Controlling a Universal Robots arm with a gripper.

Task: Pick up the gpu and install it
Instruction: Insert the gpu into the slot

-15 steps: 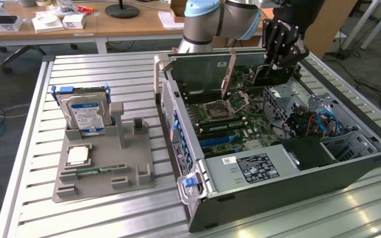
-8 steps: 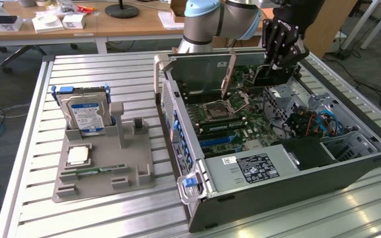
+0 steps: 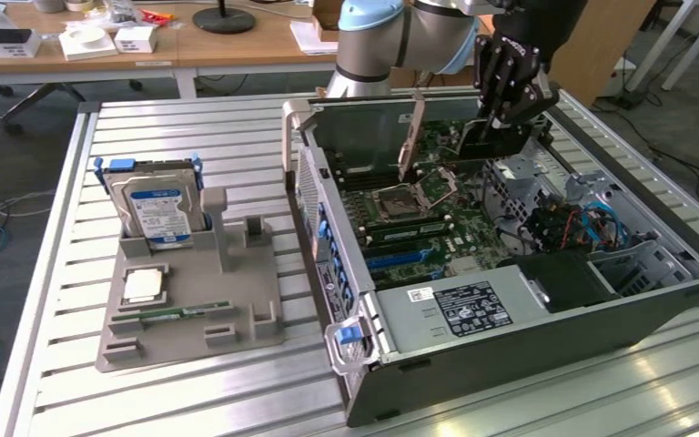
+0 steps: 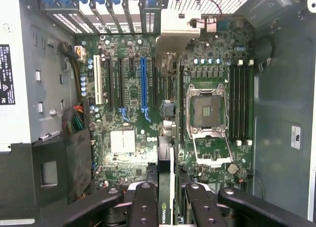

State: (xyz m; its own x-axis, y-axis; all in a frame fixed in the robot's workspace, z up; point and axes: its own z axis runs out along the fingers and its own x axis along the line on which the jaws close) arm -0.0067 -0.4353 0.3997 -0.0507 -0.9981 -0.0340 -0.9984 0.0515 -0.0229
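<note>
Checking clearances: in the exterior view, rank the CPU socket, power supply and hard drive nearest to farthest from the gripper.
1. CPU socket, on the motherboard near the gripper.
2. Power supply, at the case's camera-side end.
3. Hard drive, outside the case, exterior view's left.

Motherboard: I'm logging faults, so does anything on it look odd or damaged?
The processor socket is open and empty, its metal clamp plate flipped out. Nothing else looks damaged or spilled.

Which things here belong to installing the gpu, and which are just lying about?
In the job: black-shrouded green gpu card; black gripper clamped on it; open dark computer case with green motherboard.
Lying about: silver blue-labelled hard drive; square silver processor; slim green RAM stick; grey moulded holder tray.
</note>
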